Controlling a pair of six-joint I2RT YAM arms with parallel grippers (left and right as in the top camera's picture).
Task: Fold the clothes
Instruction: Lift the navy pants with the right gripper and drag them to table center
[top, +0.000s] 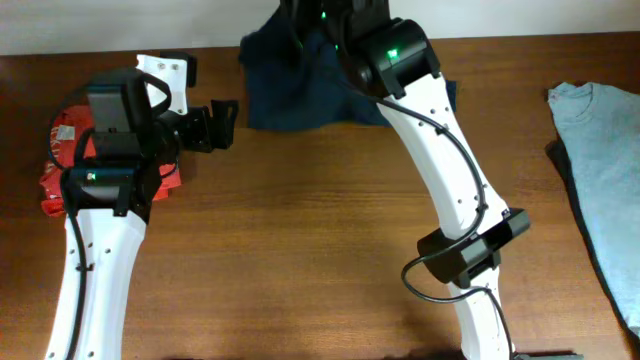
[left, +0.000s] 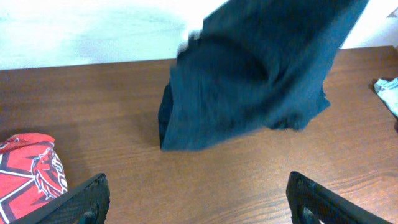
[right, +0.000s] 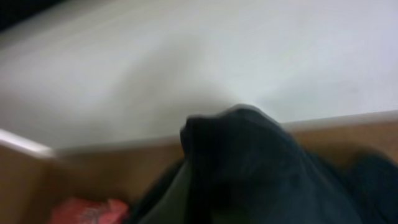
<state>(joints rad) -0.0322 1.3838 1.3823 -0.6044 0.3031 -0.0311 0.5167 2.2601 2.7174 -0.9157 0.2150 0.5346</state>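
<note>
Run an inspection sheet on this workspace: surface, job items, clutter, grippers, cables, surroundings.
Surface: wooden table, bare in the middle.
Job's things: navy garment at the far edge, bunched, its top raised off the table and its lower edge on the wood.
Clutter: red shirt under the left arm; grey T-shirt at the right edge.
Grippers: left gripper open, holding nothing, short of the garment. Right gripper at the garment, fingers hidden by fabric.
Cables: black cable along the right arm, looping near its base.
Surroundings: white wall behind the table.
</note>
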